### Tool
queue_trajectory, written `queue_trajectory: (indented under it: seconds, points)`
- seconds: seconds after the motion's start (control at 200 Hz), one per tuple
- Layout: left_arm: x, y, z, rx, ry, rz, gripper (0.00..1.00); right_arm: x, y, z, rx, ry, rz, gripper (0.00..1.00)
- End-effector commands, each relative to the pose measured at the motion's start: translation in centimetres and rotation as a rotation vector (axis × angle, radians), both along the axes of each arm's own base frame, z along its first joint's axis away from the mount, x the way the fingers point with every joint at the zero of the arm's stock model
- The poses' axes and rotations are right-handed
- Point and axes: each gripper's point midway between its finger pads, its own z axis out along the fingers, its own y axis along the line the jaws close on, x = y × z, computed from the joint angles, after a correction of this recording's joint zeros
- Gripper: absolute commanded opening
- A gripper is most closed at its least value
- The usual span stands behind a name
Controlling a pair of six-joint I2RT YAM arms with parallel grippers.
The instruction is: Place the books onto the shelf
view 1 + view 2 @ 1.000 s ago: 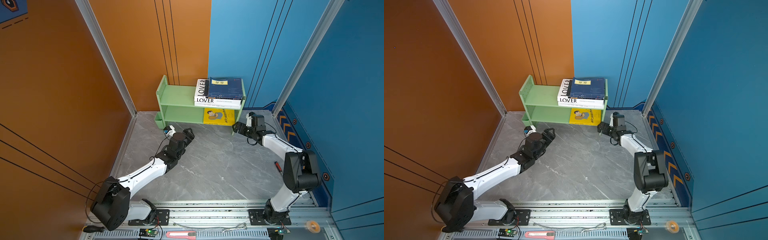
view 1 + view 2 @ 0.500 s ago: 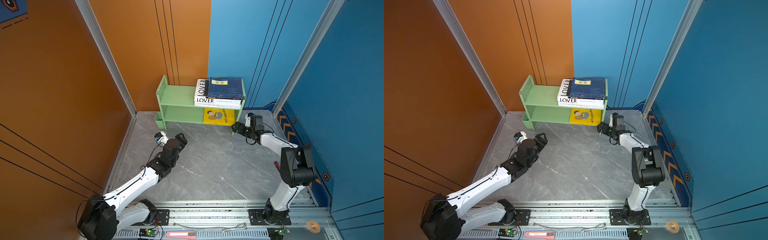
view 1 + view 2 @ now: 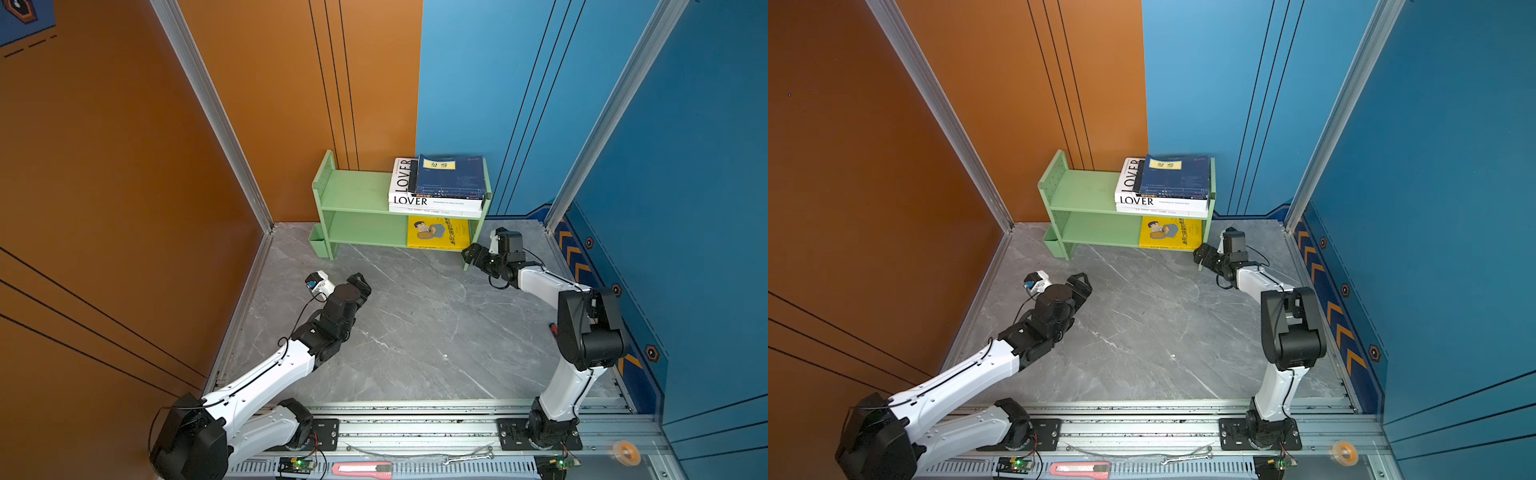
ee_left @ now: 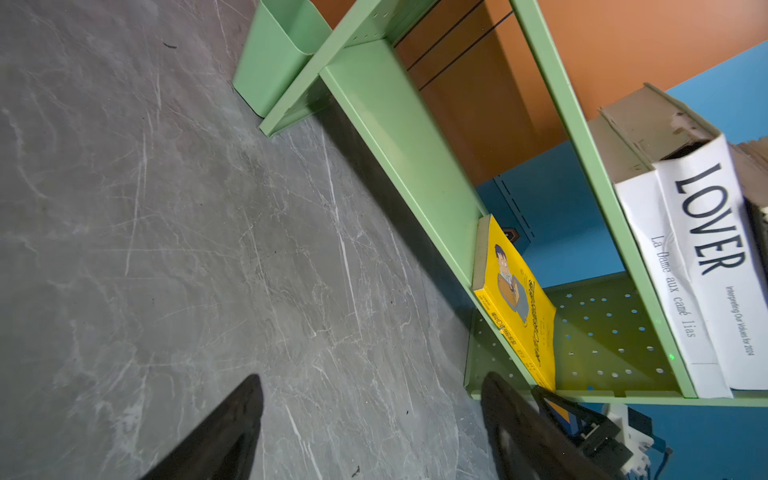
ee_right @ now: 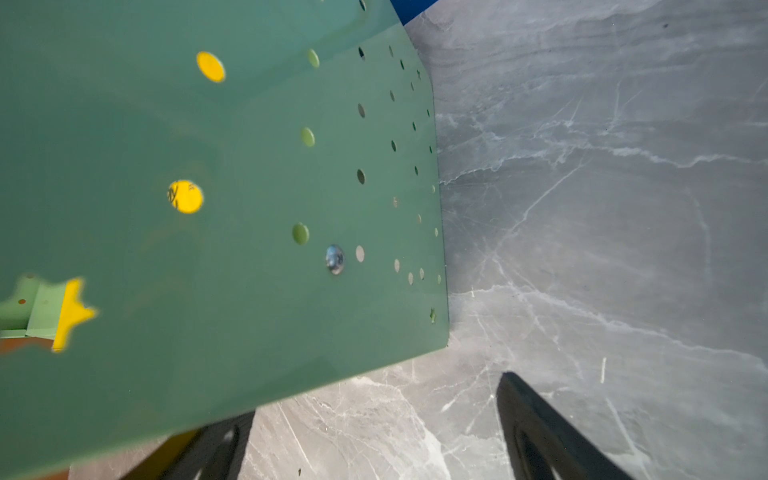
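I had the shelf (image 3: 357, 191) in the upper middle of both top views, standing on the grey counter (image 3: 415, 332) against the back walls, its cup (image 3: 318, 241) on the left end. The books (image 3: 440, 195) lay stacked flat on the right half of the top tier: a navy book (image 3: 451, 178) on top, the white LOVER book (image 3: 409, 200) below it, and another white one under that. I saw dark edges between the navy and the white but could not count the books there. The yellow book (image 3: 436, 232) lay flat on the lower tier at its right end, cover facing up. The left fingers (image 3: 360, 286) were left of centre over the counter, well apart from the shelf and spread wide. The left wrist view showed only bare counter in the gap. The right fingers (image 3: 471, 254) were just beside the shelf's front right leg, also spread and gripping nothing. In the right wrist view the hole-dotted side panel (image 5: 249, 208) filled the left of the frame and covered part of one finger. I could not tell whether they touched.
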Motion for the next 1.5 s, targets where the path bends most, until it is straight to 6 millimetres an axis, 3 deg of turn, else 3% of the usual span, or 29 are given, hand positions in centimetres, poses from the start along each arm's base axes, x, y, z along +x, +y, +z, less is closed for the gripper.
queue_trajectory:
  seconds: [0.0,0.145,0.175,0.255,0.381,0.551,0.786,0.911,1.187,1.492]
  points:
    - [0.1,-0.5,-0.3,0.051,0.024,-0.034,0.85,0.8,0.3,2.7,0.022,-0.074,-0.010,0.93]
    - [1.8,-3.2,-0.2,0.085,0.053,-0.148,0.85,0.1,0.3,2.8,0.035,-0.067,-0.008,0.94]
    - [2.3,-4.0,-0.2,0.086,0.057,-0.173,0.91,0.0,0.4,2.9,0.041,-0.066,-0.005,0.94]
    - [3.7,-6.2,0.0,0.069,0.049,-0.243,0.92,-0.3,0.4,2.8,0.053,-0.056,-0.004,0.94]
    - [6.0,-8.8,-0.9,0.062,0.090,-0.296,0.93,-0.6,0.5,3.0,0.088,-0.052,-0.007,0.94]
    - [9.4,-10.9,-2.9,0.000,0.195,-0.263,0.93,-0.8,1.0,2.9,0.113,-0.044,-0.006,0.94]
    - [12.9,-14.1,-4.0,-0.057,0.245,-0.256,0.93,-1.1,1.2,3.2,0.111,-0.044,-0.005,0.94]
    - [14.1,-14.7,-4.7,-0.112,0.268,-0.251,0.93,-1.2,0.9,3.1,0.104,-0.037,-0.012,0.94]
    - [14.9,-14.6,-6.8,-0.166,0.310,-0.216,0.91,-1.0,0.6,3.6,0.102,-0.048,-0.023,0.94]
    - [16.3,-14.8,-7.3,-0.236,0.286,-0.199,0.91,-1.4,0.3,3.9,0.081,-0.046,-0.026,0.94]
